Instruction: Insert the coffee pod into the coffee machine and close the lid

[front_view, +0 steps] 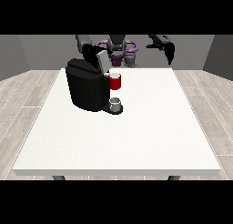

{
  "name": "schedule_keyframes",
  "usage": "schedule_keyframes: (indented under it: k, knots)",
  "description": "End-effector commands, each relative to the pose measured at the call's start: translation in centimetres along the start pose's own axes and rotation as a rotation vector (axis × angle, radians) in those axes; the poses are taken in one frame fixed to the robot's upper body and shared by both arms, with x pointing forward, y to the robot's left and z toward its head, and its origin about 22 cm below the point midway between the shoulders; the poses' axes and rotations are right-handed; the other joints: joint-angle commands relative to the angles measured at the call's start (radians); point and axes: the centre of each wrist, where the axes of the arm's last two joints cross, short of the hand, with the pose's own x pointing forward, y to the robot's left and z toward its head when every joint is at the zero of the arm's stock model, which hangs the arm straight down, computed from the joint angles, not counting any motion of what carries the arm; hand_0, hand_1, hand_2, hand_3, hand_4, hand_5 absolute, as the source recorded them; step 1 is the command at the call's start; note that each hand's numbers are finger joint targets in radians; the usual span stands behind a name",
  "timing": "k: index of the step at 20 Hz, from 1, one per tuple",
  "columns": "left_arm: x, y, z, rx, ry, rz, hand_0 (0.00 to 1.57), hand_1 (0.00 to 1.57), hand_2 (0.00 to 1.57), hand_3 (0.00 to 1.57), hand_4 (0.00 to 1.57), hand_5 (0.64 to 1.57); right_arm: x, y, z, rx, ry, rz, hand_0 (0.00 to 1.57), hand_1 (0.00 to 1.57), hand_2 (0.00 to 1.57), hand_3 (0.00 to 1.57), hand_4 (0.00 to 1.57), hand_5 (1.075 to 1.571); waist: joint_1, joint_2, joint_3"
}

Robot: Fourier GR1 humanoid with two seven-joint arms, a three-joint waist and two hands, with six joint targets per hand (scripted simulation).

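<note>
Black hand at the view's left (91,52): raised at the rear top of the matt black, boxy coffee machine (84,89), beside the upright grey hinged lid (100,59). Finger posture not readable; whether anything is held cannot be told. Black hand at the view's right (169,52): well apart from the machine, hanging in the air with fingers pointing down and apparently straight, holding nothing.

Coffee pod as a separate item: not identifiable. Red cylindrical part (115,81) noted at the machine's front, below and to the camera side of the left-view hand; could be the pod holder or the pod itself, undetermined. Small grey cup (116,103) seated on the drip base directly under it. Large white table (136,141) beneath, machine standing toward its far-left portion.

Lid standing open, so closing not yet done. Step in hand judged as pod seating or the start of lid closure.

Recommended practice: confirm pod sits fully in its chamber before any downward push; contact lid near its free edge, away from the hinge; swing along the hinge arc rather than straight down; keep fingers out of the closing gap; avoid sideways load that could shift the machine or disturb the cup.
</note>
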Motion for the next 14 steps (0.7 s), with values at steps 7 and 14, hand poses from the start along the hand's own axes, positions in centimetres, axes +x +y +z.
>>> schedule_keyframes:
  k: [7,14]
  knots:
    - [-1.0,1.5,0.1,-0.008,-0.017,-0.021,0.00,0.00,0.00,0.00,0.15,1.571,4.1,4.0,-2.9,0.061,-0.066,0.084,0.00,0.00,0.00,0.00,0.06,1.571,0.024,0.047,0.0017]
    - [0.6,0.3,-1.1,-0.011,-0.037,0.005,0.00,0.00,0.00,0.00,0.00,1.571,4.9,4.3,-3.9,0.060,-0.078,0.141,0.00,0.00,0.00,0.00,0.11,1.571,0.032,0.036,0.0020]
